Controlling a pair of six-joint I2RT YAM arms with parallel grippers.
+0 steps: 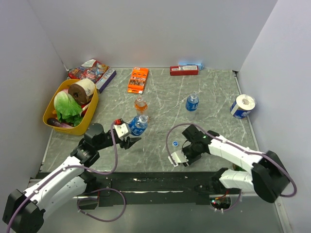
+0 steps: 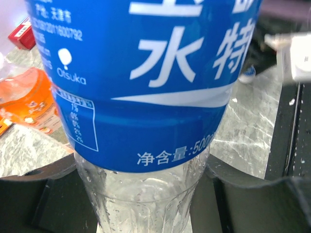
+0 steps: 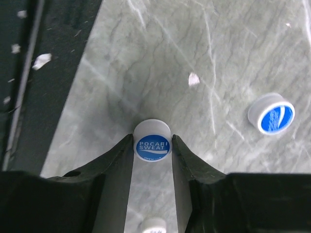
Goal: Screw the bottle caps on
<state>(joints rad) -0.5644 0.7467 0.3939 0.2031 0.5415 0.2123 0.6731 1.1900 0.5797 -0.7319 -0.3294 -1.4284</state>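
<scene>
My left gripper (image 1: 130,141) is shut on the clear lower body of a blue-labelled bottle (image 1: 138,125), which fills the left wrist view (image 2: 146,73); its neck has no cap. Behind it stand the orange-liquid bottle (image 1: 141,104) and a second blue-labelled bottle (image 1: 192,102). My right gripper (image 3: 152,148) is down at the table, both fingertips (image 3: 127,150) pressing the sides of a blue Pocari Sweat bottle cap (image 3: 152,145). Another blue cap (image 3: 271,114) lies behind it, to the left, also seen from above (image 1: 175,143). A whitish cap (image 3: 154,225) lies on the table, seen between the fingers.
A yellow basket (image 1: 51,104) with lettuce and a paper roll sits at the left. A flat orange box (image 1: 138,80), a red box (image 1: 183,70) and a snack bag (image 1: 90,70) line the back. A wrapped paper roll (image 1: 242,106) lies right. White walls enclose the table.
</scene>
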